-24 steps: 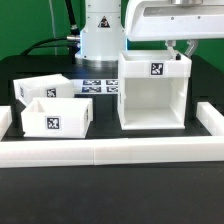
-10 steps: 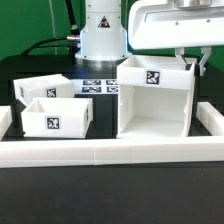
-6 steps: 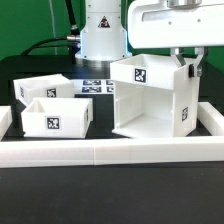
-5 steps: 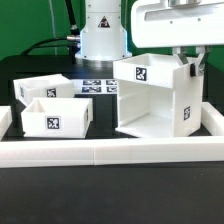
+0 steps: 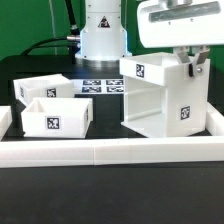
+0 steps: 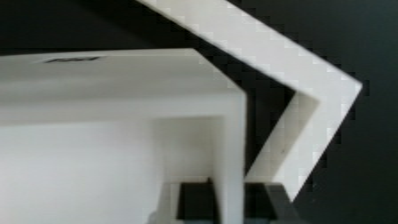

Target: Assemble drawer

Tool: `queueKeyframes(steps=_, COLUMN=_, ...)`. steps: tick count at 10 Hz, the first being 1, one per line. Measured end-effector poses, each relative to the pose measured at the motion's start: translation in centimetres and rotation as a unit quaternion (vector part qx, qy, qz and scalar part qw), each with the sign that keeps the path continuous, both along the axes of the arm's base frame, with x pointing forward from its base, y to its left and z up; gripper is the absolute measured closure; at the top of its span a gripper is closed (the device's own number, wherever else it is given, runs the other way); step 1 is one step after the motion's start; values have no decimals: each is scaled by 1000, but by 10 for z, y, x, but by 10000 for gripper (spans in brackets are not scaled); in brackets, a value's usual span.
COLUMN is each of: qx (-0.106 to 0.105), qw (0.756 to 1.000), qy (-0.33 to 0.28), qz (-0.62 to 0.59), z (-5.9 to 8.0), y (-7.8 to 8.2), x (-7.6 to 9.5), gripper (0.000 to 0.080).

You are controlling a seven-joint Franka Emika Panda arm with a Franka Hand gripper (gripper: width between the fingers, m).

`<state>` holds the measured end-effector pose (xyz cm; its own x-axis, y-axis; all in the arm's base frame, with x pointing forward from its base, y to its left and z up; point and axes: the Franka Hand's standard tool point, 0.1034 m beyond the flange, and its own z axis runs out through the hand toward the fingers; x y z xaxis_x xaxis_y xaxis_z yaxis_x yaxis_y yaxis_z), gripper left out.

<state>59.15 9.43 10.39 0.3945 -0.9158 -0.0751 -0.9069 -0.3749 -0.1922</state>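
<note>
The fingers (image 6: pixel 196 202) pinch a top wall of the big white drawer casing (image 5: pixel 160 95). The casing is on the exterior view's right of the black desk (image 5: pixel 110 190), with one corner facing front. The front tray (image 5: pixel 55 117) and the back tray (image 5: pixel 45 90) sit close together, well apart from it.

angled white casing (image 5: pixel 160 98), two trays (image 5: pixel 55 118) beside

Black table (image 5: pixel 100 195) is seen beneath the pincer (image 5: pixel 186 62). Long white border bar (image 5: pixel 110 152) is laid across the front, lower & nearer the cam than the pincer. Side bar (image 5: pixel 213 122) is set below it, twd ext. view's right. Marker board (image 5: pixel 98 87) is laid flat, off to ext. view's left of the pincer.
</note>
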Motion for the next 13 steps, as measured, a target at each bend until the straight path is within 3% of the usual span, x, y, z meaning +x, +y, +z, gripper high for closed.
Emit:
queueKeyframes(steps=3, qx=40, qw=990, qy=24, qz=-134, z=-1, y=3, x=15, gripper=758)
queueKeyframes(steps=9, qx=50, qw=988, qy=27, qz=-141, z=-4, y=11, x=49, gripper=757)
queueKeyframes(steps=13, qx=52, qw=988, qy=41, qz=-139, z=-5, y=13, x=53, gripper=757)
